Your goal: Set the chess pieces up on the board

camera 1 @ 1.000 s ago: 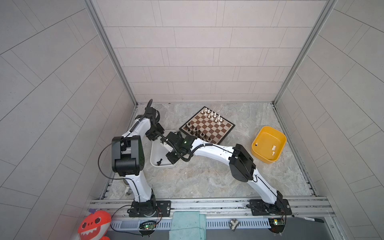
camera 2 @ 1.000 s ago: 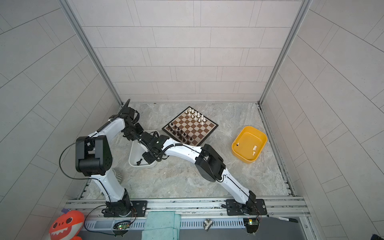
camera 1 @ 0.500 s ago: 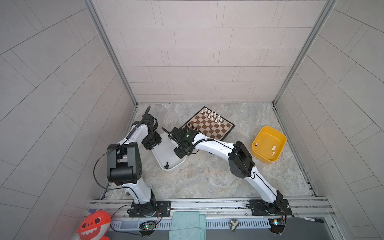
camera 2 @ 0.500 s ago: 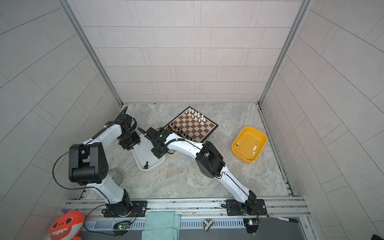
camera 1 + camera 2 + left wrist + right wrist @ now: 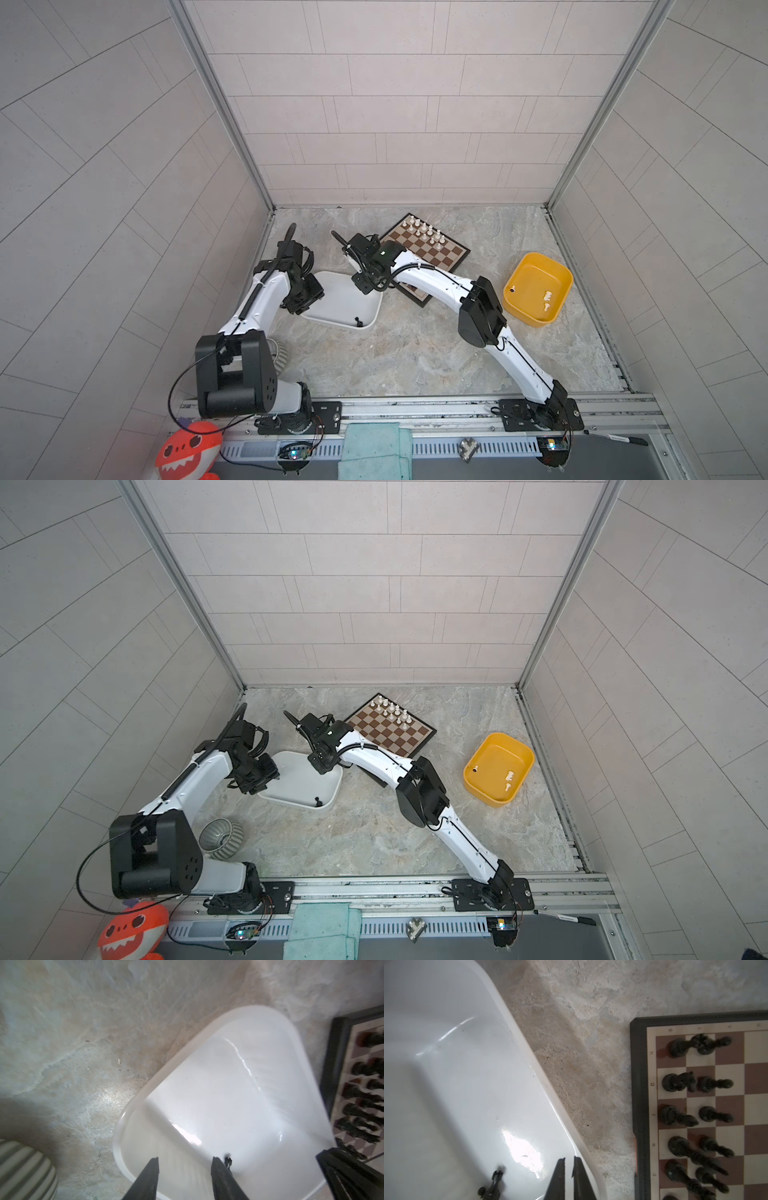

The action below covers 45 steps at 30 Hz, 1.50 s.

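A black rook (image 5: 494,1183) and a smaller black piece sit in a corner of the white tub (image 5: 340,297), which stands just beside the board (image 5: 432,253), probably to keep each carry short. Black chessmen (image 5: 679,1082) line the board's near edge and white chessmen (image 5: 424,230) its far edge. The right gripper (image 5: 570,1159) hovers inside the rim near the rook, fingers almost together around a thin empty slit, while the left gripper (image 5: 185,1158) hangs over the tub's other side, spread and holding nothing, perhaps to steady it.
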Motion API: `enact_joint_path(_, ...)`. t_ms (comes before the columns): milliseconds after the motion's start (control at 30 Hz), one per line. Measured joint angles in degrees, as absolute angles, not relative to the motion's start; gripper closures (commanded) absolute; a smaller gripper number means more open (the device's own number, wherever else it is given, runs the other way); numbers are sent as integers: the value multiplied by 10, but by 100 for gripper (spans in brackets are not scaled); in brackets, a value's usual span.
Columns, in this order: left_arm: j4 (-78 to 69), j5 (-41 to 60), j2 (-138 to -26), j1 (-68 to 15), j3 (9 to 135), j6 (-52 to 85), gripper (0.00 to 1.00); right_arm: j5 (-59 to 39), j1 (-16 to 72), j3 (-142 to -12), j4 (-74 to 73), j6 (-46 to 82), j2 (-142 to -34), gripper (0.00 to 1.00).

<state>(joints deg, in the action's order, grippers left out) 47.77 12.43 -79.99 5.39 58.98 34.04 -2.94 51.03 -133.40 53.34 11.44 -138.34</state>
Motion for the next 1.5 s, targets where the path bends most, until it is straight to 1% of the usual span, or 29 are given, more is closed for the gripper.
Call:
enact_joint_path(133, 460, 125, -806, 54, 641, 350, 49, -50, 522, -1206, 521, 129, -1274, 86)
enact_joint_path(200, 449, 130, -828, 54, 675, 354, 49, -63, 530, -1144, 509, 136, -1217, 86)
enact_joint_path(300, 427, 142, -889, 54, 735, 355, 49, -86, 551, -1050, 490, 147, -1140, 86)
enact_joint_path(400, 414, 158, -975, 54, 809, 350, 50, -109, 583, -984, 466, 161, -1105, 86)
enact_joint_path(467, 411, 167, -1025, 53, 848, 345, 50, -121, 602, -955, 450, 170, -1107, 83)
enact_joint_path(533, 420, 175, -1075, 51, 888, 333, 50, -133, 621, -931, 434, 182, -1118, 78)
enact_joint_path(600, 430, 179, -1111, 48, 916, 319, 50, -140, 631, -919, 422, 192, -1130, 75)
enact_joint_path(700, 454, 182, -1145, 47, 940, 296, 50, -147, 635, -919, 401, 205, -1155, 69)
enact_joint_path(800, 475, 185, -1154, 45, 943, 279, 50, -150, 634, -929, 390, 214, -1173, 67)
enact_joint_path(1000, 486, 198, -1160, 43, 942, 260, 51, -138, 633, -961, 380, 217, -1204, 69)
enact_joint_path(1233, 494, 201, -1169, 40, 927, 246, 52, -127, 625, -972, 379, 216, -1213, 71)
enact_joint_path(1500, 498, 189, -1163, 40, 876, 233, 54, -115, 609, -972, 381, 210, -1214, 72)
